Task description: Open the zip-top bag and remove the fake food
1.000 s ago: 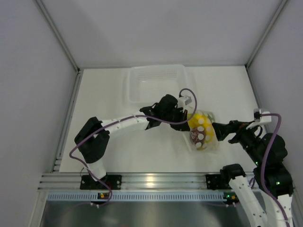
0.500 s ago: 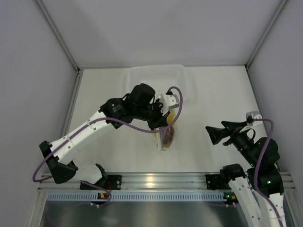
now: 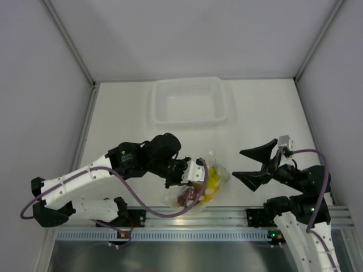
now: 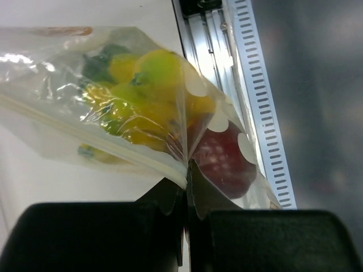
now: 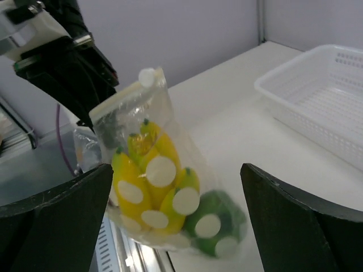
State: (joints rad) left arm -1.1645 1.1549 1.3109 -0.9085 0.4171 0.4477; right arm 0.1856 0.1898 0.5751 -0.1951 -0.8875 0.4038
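Note:
The clear zip-top bag with white dots hangs near the table's front edge, held by its zip edge. My left gripper is shut on that edge; in the left wrist view its jaws pinch the bag. Inside are the yellow banana bunch, the dark red round fruit and the green pepper-like piece. My right gripper is wide open and empty, to the right of the bag and apart from it; its fingers frame the bag in the right wrist view.
A rigid translucent white tray stands at the back of the table, also in the right wrist view. The aluminium rail runs along the table's front edge just below the bag. Grey walls enclose the table on three sides.
My left gripper has carried the bag from the table's middle toward the front edge. My right gripper has moved a little left, still wide open.

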